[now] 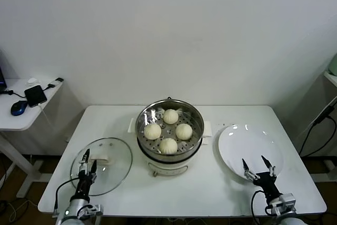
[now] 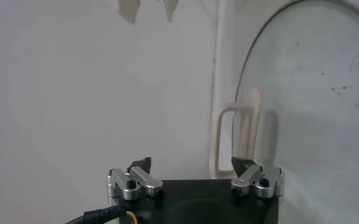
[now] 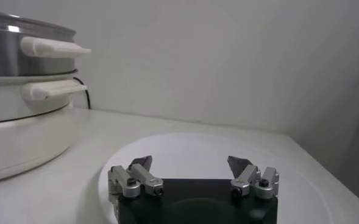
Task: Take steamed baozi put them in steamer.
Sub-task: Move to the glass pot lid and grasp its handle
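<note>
Both grippers hang spread and empty at the table's near edge: left gripper (image 1: 87,162) over the round glass lid (image 1: 113,156), right gripper (image 1: 258,165) over the flat white plate (image 1: 239,140). Four cream-white steamed baozi (image 1: 168,145) sit on the perforated tray inside the round shiny steel steamer (image 1: 196,139) at table centre.

steamed baozi (image 1: 168,130): four, all inside the steamer
steamer (image 1: 169,154): one
glass lid (image 1: 113,168): one, left of the steamer
white plate (image 1: 239,143): one, right of the steamer

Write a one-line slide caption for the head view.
Four baozi sit in the steamer; both open grippers are near the table's front edge.
</note>
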Tool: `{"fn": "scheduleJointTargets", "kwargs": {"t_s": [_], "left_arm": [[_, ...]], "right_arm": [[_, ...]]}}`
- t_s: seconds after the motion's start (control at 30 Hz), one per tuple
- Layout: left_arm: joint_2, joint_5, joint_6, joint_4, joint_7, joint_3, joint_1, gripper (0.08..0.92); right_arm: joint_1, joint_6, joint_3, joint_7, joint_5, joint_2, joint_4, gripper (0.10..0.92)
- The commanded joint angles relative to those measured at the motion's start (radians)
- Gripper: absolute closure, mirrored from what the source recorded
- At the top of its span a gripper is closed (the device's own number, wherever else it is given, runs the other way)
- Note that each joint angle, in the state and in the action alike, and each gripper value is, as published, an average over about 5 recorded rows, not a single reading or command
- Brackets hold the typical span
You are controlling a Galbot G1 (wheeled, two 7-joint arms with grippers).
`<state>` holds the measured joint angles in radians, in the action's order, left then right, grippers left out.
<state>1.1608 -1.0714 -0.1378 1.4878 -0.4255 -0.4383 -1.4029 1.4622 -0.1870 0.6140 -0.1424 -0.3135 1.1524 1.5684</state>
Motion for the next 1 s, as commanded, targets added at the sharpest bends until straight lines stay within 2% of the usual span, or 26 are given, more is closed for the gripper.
{"fn": "scheduleJointTargets", "kwargs": {"t_s": [0.03, 0.13, 0.53, 0.8, 0.9, 1.0], "left_arm": [[-0.004, 0.020, -0.034, -0.018, 0.028, 0.005, 0.045, 0.181], [0.001, 0.024, -0.040, -0.026, 0.030, 0.016, 0.047, 0.229], [0.026, -0.011, -0.042, -0.049, 0.022, 0.025, 0.056, 0.571], [0.034, -0.037, -0.031, -0.113, -0.013, 0.026, 0.075, 0.804], [0.038, -0.038, -0.028, -0.107, -0.017, 0.020, 0.078, 0.858], [0.041, -0.035, -0.029, -0.075, -0.013, 0.011, 0.078, 0.865]], "right_arm": [[0.006, -0.001, 0.003, -0.002, 0.009, 0.006, -0.002, 0.202], [0.006, -0.001, 0.002, -0.003, 0.011, 0.008, -0.003, 0.203], [0.009, 0.003, -0.001, -0.005, 0.028, 0.019, 0.003, 0.203], [0.010, 0.005, 0.002, -0.005, 0.029, 0.028, 0.007, 0.203], [0.013, 0.007, 0.004, -0.005, 0.032, 0.030, 0.012, 0.203], [0.018, 0.014, 0.009, -0.003, 0.035, 0.030, 0.022, 0.203]]}}
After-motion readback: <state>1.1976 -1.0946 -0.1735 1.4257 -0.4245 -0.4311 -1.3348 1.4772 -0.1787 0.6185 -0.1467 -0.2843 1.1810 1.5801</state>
